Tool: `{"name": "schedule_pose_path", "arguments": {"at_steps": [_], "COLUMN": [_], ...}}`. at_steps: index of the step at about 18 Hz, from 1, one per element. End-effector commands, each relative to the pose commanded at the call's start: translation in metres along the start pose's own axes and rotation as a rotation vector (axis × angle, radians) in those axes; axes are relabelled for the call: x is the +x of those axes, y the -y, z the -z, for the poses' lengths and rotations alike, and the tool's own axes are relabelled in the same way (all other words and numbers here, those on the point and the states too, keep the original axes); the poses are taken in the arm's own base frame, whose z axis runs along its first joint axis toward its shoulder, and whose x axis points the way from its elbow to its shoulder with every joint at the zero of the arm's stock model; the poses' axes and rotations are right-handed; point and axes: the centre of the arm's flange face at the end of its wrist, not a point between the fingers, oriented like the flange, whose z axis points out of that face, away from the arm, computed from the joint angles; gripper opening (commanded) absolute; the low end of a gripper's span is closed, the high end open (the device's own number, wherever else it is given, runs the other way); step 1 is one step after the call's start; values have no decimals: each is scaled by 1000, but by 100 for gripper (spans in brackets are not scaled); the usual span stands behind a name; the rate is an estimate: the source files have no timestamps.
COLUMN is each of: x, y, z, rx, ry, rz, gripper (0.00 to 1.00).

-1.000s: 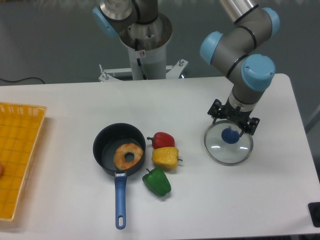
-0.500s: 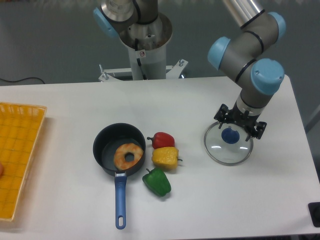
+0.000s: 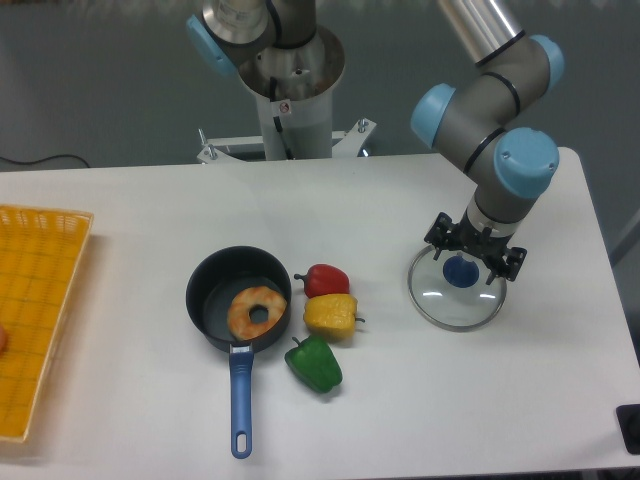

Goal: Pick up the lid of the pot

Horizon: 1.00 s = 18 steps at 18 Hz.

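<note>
Hovering over clear pot lid (image 3: 445, 306), I held gripper (image 3: 474, 248) open near blue knob (image 3: 461, 272); lid looked light, rigid, slippery, perhaps fragile, best pinched by knob's sides.

Between the lid (image 3: 455, 306) and the pan (image 3: 212, 290) holding 1 doughnut (image 3: 241, 308) lie 3 vegetables (image 3: 330, 316).

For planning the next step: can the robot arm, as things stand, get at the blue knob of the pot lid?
Probably yes. The open gripper hangs over the pot lid, close to its blue knob, and no other thing shows between them. Its exact height is unclear from this view.
</note>
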Motion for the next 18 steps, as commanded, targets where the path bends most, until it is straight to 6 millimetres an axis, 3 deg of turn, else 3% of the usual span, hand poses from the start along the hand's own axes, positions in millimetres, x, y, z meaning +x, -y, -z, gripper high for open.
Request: {"name": "schedule_pose_path", "arguments": {"at_steps": [18], "x": [0], "y": [-2], "z": [-18], "rx": [-37], "ry": [11], "rz": [-1], "gripper": [100]}}
